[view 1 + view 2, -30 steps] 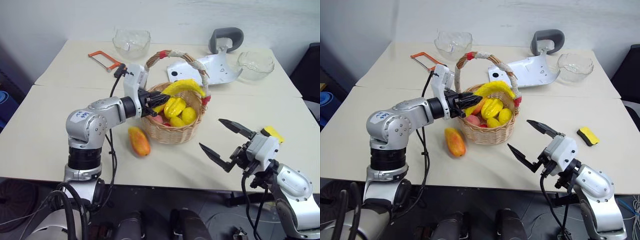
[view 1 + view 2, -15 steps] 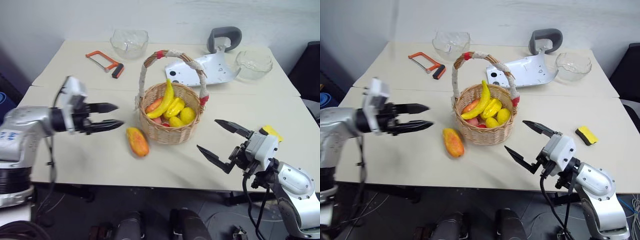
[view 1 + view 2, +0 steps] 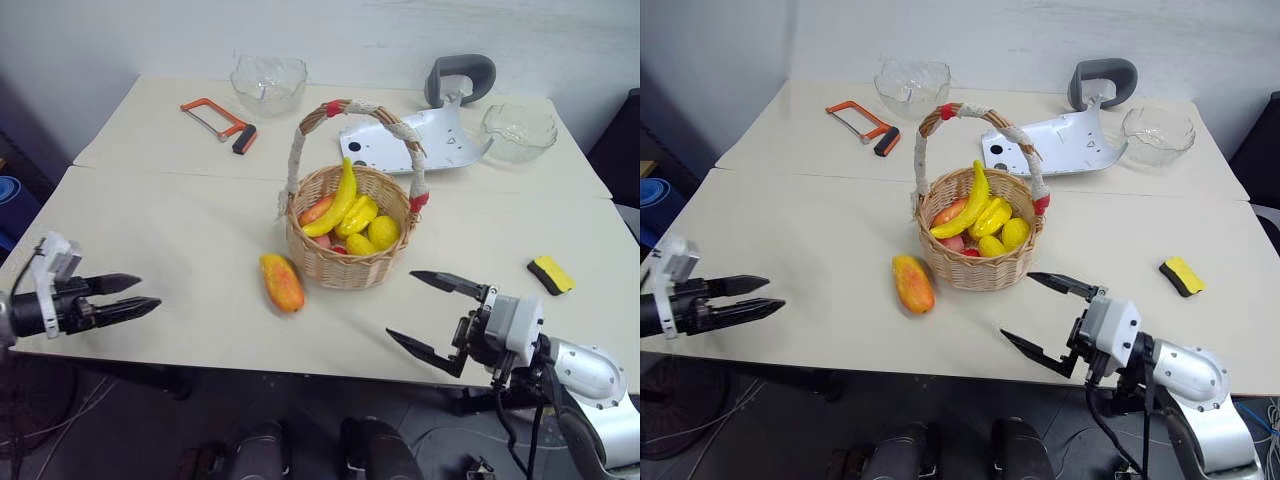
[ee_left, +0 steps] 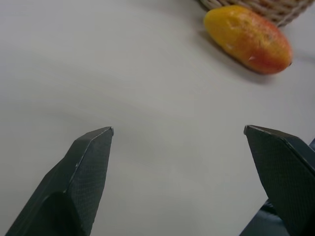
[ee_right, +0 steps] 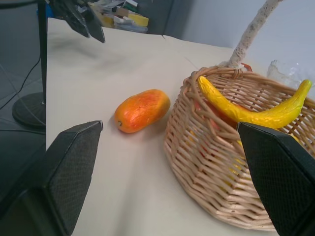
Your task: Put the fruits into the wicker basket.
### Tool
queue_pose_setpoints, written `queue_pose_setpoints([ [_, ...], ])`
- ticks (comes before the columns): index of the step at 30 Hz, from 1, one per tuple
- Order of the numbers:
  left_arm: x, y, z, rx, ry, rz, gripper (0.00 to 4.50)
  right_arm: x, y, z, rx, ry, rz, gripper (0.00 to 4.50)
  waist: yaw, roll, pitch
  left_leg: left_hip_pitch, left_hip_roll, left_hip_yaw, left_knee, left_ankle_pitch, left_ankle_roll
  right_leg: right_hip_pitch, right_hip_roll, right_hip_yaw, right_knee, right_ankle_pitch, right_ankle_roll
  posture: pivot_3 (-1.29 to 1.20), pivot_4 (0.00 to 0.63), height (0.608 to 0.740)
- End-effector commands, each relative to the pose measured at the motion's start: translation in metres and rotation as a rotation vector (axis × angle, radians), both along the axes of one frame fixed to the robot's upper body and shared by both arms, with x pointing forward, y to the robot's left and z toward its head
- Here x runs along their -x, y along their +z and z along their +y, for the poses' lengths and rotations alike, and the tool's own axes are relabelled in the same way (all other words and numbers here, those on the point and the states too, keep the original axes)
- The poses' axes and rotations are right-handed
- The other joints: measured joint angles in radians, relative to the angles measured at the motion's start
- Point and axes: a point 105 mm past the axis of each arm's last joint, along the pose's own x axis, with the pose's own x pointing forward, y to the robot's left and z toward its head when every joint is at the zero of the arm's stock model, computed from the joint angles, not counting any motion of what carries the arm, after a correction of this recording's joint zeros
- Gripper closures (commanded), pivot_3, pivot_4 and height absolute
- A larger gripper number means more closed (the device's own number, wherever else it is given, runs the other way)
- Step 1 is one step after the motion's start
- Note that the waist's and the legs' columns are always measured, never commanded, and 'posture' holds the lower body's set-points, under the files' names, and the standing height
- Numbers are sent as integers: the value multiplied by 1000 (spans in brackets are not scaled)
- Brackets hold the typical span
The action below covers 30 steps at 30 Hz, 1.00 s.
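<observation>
On the smooth beige table (image 3: 180, 230) we see the round woven wicker basket (image 3: 345, 262) cradling the curved yellow banana (image 3: 338, 200), the oval orange-yellow mango (image 3: 281, 282) just beside it, and our left gripper (image 3: 128, 297) and right gripper (image 3: 428, 312) spread wide, empty.

My 2 grippers, left (image 3: 128, 297) and right (image 3: 430, 313), have black fingers. The table (image 3: 180, 230) is cream. The wicker basket (image 3: 348, 262) is tan, and its handle (image 3: 296, 160) is white with red bands. The banana (image 3: 335, 202) is yellow. The mango (image 3: 281, 282) is orange and yellow. The sponge (image 3: 551, 274) is yellow and black. The little saw (image 3: 216, 117) is orange with a black grip. The 2 bowls (image 3: 268, 82) are clear glass.
</observation>
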Motion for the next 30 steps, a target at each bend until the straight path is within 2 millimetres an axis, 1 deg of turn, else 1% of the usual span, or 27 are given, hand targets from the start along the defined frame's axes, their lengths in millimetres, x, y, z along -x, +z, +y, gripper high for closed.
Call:
queue_pose_setpoints([
  [1,-4,5,-38,127,50,95,23,3,7,-2,-2,11,-39,0,0,0,0,0,0,0,0,2,3,0,0,0,1,0,0,0,150,740],
  [2,-7,4,-48,164,74,121,23,3,7,-3,-2,7,-42,0,1,0,0,0,0,0,1,3,4,1,0,0,1,0,0,0,150,740],
  [5,-10,-3,-78,260,70,160,23,3,8,-4,-4,1,-45,0,-1,-2,-1,1,0,0,3,4,3,2,2,0,3,1,2,0,150,740],
  [7,-12,-9,-95,298,64,167,23,4,7,-3,-5,2,-47,0,-6,-2,-1,2,0,1,3,7,-3,2,2,1,4,1,2,0,150,740],
  [12,-22,-30,-125,347,85,230,23,5,7,-2,-9,4,-51,0,0,-3,0,4,0,1,2,8,-6,2,3,1,5,1,2,0,150,740],
  [15,-31,-35,-141,387,117,247,23,4,6,-2,-8,-4,-56,0,8,-2,-1,6,0,1,3,5,-10,6,3,1,4,1,2,0,150,740],
  [18,-38,-40,-156,425,141,270,23,5,6,-3,-8,-14,-61,0,25,-2,-1,7,0,0,4,3,-9,9,3,0,1,1,2,0,150,740],
  [21,-45,-44,-165,433,169,284,23,5,5,-3,-11,-23,-64,0,30,-2,-1,7,0,0,4,3,-9,10,3,0,0,1,2,0,150,740],
  [24,-46,-46,-167,412,171,302,598,5,6,-3,-21,-45,-72,0,28,-2,-1,8,-1,0,4,3,-9,12,3,-1,-1,1,2,0,150,740],
  [26,-44,-45,-166,400,153,299,1173,5,5,-3,-25,-54,-74,0,27,-2,-1,8,0,0,4,3,-9,12,3,-1,-1,1,2,0,150,740],
  [28,-44,-44,-161,380,154,292,1795,5,5,-3,-28,-57,-73,0,26,-2,-1,8,0,-1,4,3,-10,12,4,-1,-1,1,2,0,150,740],
  [30,-44,-40,-150,343,146,255,2232,5,5,-3,-34,-64,-74,0,23,-2,-1,8,0,-1,4,2,-10,12,4,-1,-1,1,2,0,150,740],
])
